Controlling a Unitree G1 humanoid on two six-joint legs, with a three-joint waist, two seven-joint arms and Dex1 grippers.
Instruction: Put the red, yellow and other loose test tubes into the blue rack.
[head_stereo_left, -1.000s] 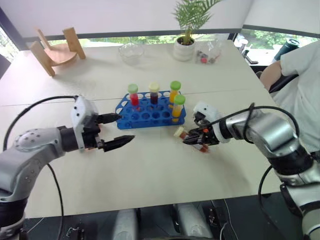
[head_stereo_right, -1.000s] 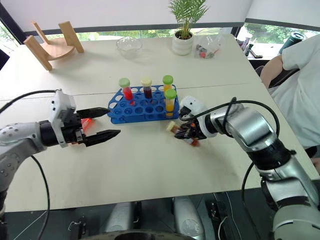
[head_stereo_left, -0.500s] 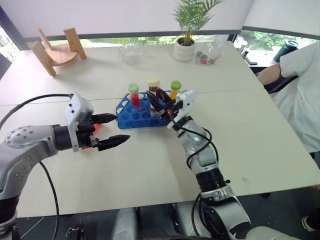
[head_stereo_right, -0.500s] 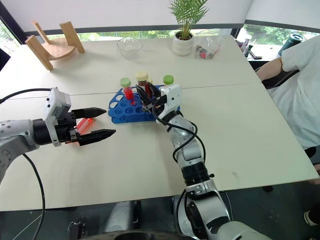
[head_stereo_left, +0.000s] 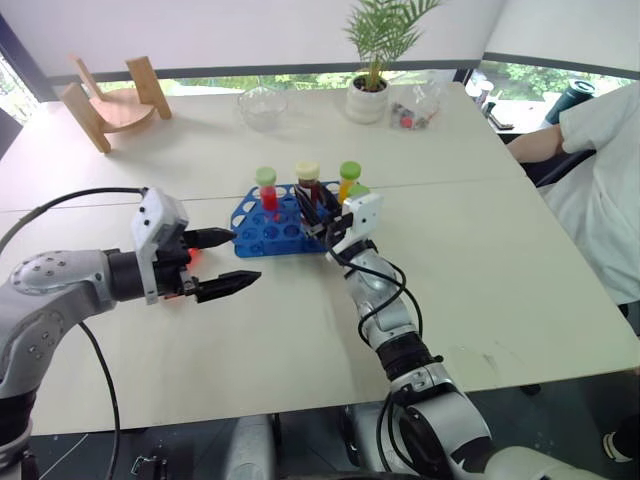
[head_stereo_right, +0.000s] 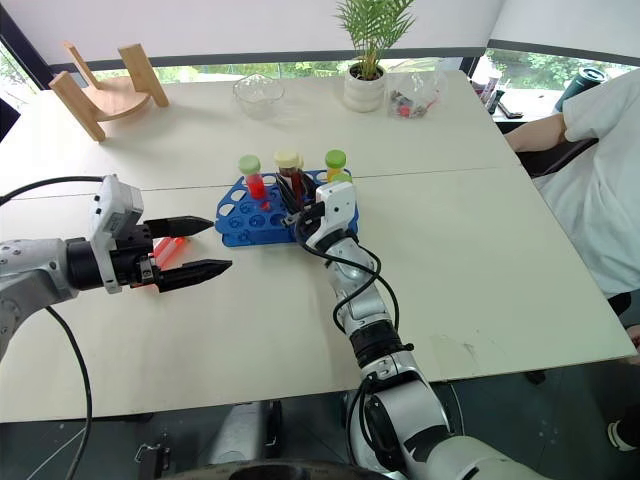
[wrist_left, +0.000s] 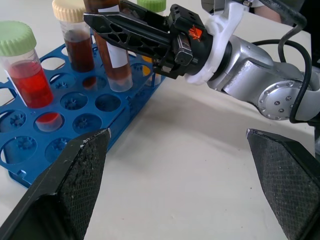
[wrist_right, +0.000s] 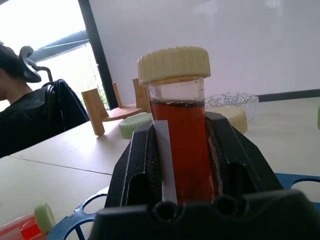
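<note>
My right gripper (head_stereo_left: 313, 207) is shut on a dark brown test tube (wrist_left: 113, 56) with a cream cap (wrist_right: 174, 63). It holds the tube upright over the near rows of the blue rack (head_stereo_left: 262, 236), and the tube's lower end is right at the rack's top. The rack holds a red tube (wrist_left: 29, 75), a second brown tube (wrist_left: 75, 37) and yellow tubes (head_stereo_left: 348, 182). A loose red tube (head_stereo_right: 168, 248) lies on the table left of the rack, beside my open left gripper (head_stereo_left: 243, 255).
A wooden stand (head_stereo_left: 110, 100) sits at the far left. A glass bowl (head_stereo_left: 262, 102), a potted plant (head_stereo_left: 371, 92) and a clear bag (head_stereo_left: 415, 104) line the far edge. A person (head_stereo_left: 590, 140) sits at the table's right side.
My right arm carried the brown tube from the table right of the rack up and left over the rack and turned it upright. The left gripper stayed put.
</note>
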